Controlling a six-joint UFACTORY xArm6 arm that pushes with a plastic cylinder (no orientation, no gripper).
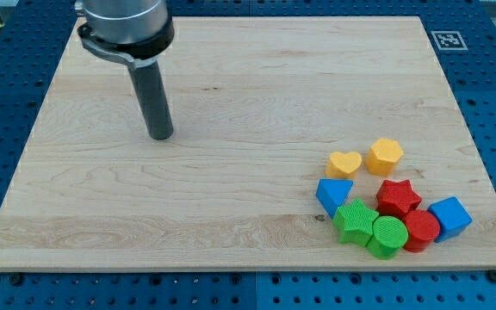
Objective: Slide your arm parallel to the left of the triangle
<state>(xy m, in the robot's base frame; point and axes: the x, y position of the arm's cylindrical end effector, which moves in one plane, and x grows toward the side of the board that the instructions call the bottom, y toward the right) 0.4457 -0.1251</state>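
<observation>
The blue triangle lies on the wooden board at the view's lower right, at the left edge of a tight cluster of blocks. My tip rests on the board far to the view's left of the triangle and somewhat higher in the view, touching no block. The rod rises from it to the arm's dark collar at the view's top left.
Around the triangle: a yellow heart, a yellow hexagon, a red star, a green star-like block, a green cylinder, a red cylinder, a blue cube. A marker tag sits at the top right.
</observation>
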